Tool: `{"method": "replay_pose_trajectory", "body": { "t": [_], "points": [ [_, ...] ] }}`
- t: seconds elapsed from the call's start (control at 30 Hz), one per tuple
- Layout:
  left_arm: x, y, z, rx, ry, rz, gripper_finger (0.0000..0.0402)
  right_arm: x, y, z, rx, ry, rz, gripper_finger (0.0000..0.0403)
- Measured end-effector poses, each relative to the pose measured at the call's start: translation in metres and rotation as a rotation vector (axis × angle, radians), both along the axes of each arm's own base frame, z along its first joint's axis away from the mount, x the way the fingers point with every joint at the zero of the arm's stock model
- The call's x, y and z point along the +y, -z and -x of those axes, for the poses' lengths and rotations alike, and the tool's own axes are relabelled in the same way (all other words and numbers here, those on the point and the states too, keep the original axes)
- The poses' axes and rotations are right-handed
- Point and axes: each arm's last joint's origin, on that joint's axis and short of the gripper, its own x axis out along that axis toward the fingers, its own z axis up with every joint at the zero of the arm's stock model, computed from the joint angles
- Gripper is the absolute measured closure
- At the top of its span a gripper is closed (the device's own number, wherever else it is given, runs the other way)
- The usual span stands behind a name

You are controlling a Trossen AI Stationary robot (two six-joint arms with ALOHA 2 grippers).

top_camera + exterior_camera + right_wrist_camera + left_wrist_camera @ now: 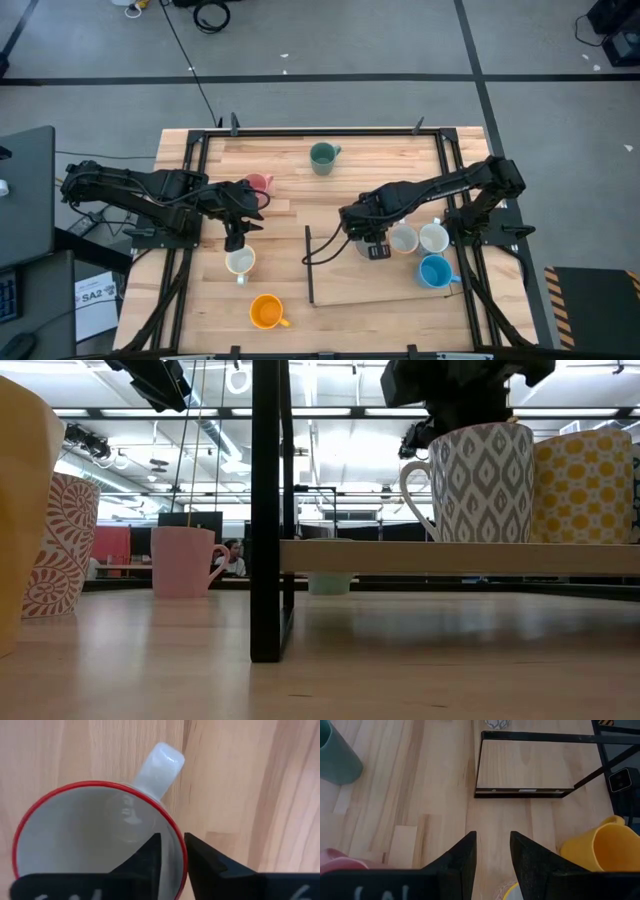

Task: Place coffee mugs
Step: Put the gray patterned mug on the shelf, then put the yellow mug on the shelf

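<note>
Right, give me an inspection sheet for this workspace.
Surface: wooden table with a low shelf.
Job's things: green mug, pink mug, orange mug and patterned mug off the shelf; blue mug, two white mugs and red-rimmed mug on it.
Clutter: nothing seen.
Grippers: left gripper open above the patterned mug; right gripper at the red-rimmed mug's rim.
Cables: black cable on the floor.
Surroundings: grey floor, dark desk.

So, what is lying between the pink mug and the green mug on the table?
Nothing: in the high view only bare wood separates the pink mug from the green mug.
</note>
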Motion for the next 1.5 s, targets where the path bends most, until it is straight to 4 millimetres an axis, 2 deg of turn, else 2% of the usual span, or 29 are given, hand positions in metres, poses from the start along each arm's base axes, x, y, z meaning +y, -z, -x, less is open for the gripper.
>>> {"method": "replay_pose_trajectory", "body": {
  "t": [0.2,0.37,1.17,1.5],
  "points": [
    [0.0,0.0,0.0,0.0,0.0,0.0,0.0278,0.0,0.0,0.0,0.001,0.001,0.001,0.0271],
    [0.0,0.0,0.0,0.0,0.0,0.0,0.0279,0.0,0.0,0.0,0.0,0.001,0.003,0.0253],
    [0.0,0.0,0.0,0.0,0.0,-0.001,0.0279,0.0,-0.001,0.002,0.018,-0.002,-0.014,0.0254],
    [0.0,0.0,0.0,0.0,0.0,0.0,0.0278,-0.006,-0.03,0.0,0.005,-0.011,-0.014,0.0254]
  ]
}}
